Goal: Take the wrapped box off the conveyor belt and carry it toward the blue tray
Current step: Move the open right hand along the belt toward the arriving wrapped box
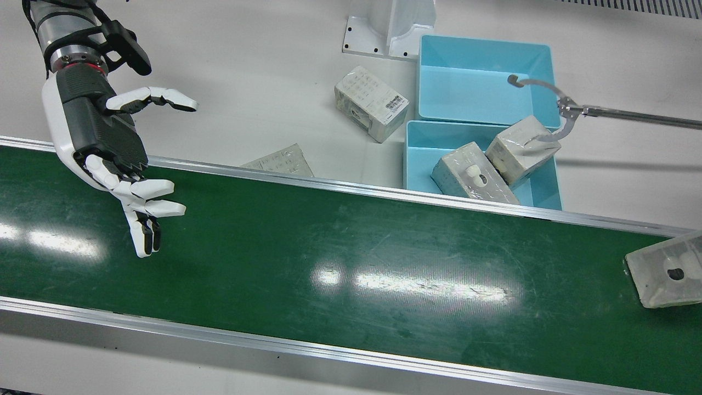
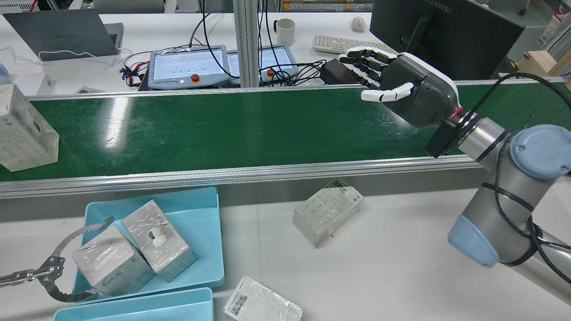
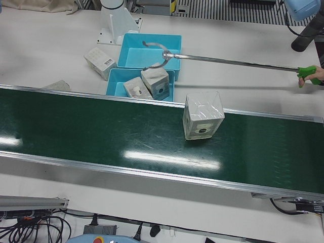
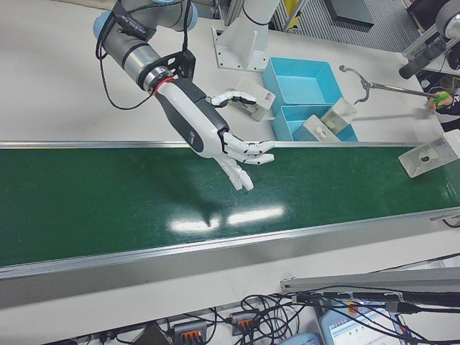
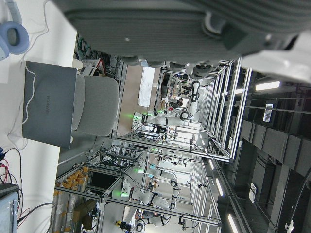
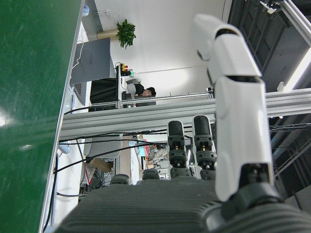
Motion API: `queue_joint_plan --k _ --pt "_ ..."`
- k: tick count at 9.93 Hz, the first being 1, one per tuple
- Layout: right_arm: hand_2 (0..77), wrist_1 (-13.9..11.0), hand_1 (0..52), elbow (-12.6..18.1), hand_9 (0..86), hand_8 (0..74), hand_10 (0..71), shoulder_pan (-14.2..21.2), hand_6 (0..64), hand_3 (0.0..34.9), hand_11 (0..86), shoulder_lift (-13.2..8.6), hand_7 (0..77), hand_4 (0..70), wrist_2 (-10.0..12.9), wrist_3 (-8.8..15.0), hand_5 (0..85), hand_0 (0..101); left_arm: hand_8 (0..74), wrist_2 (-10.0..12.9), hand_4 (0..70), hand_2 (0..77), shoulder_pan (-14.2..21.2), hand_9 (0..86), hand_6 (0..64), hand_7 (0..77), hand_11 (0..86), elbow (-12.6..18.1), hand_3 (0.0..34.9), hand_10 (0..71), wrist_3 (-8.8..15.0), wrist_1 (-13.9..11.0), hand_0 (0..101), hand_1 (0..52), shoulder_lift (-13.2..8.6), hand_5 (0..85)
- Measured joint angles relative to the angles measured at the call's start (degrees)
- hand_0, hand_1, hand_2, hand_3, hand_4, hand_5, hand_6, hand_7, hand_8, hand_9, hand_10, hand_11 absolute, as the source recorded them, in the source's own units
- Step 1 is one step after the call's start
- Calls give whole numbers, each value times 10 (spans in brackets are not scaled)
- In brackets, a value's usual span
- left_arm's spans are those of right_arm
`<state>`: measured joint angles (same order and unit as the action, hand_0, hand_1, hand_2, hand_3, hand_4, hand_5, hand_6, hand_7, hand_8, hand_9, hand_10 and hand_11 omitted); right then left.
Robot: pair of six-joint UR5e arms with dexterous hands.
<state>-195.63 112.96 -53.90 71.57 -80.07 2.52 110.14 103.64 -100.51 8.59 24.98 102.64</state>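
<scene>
Plastic-wrapped and pale grey, the rectangular box (image 3: pixel 203 115) stands on the green conveyor belt (image 1: pixel 340 258), at the end nearest the blue plastic tray (image 1: pixel 414 159), untouched. That tray holds two more wrapped boxes (image 1: pixel 493 164); a metal reach-grabber claw (image 1: pixel 551 112) held by a person hovers open above them. Well apart, the right hand (image 1: pixel 118 159) hovers over the belt's other end, fingers spread and empty. Of the left hand only a sliver shows, in its own camera; it is open and empty.

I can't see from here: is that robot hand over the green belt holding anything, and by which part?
No. The right hand is open above the belt, holding nothing. The wrapped box sits apart from it on the belt.
</scene>
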Motion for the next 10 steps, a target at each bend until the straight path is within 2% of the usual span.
queue_joint_plan --k 2,3,4,5,6,9,10 --pt "240 1 196 -4 38 0 0 5 60 83 16 1 196 136 4 0 262 500 5 0 0 11 0 0 0 5 5 0 0 5 0 0 0 0 0 11" --pt "240 2 196 -13 38 0 0 10 60 83 16 -13 196 136 7 1 262 500 5 0 0 5 0 0 0 5 0 0 0 5 0 0 0 0 0 5" --pt "240 1 196 -30 49 0 0 16 55 72 11 -39 218 142 10 1 256 499 5 0 0 5 0 0 0 5 0 0 0 5 0 0 0 0 0 11" --pt "240 1 191 -46 71 0 0 20 93 73 11 -64 267 191 12 2 278 500 5 0 0 5 0 0 0 5 0 0 0 5 0 0 0 0 0 11" --pt "240 1 191 -57 71 0 0 26 93 73 11 -80 267 191 12 2 278 500 5 0 0 11 0 0 0 5 0 0 0 0 0 0 0 0 0 11" --pt "235 -3 196 -68 54 0 0 31 87 73 11 -93 256 202 15 3 278 506 5 0 0 11 0 0 0 5 0 0 0 5 0 0 0 0 0 11" --pt "251 -7 196 -68 60 16 0 31 98 82 11 -94 278 229 15 4 295 505 5 0 0 11 0 0 0 5 0 0 0 5 0 0 0 0 0 11"
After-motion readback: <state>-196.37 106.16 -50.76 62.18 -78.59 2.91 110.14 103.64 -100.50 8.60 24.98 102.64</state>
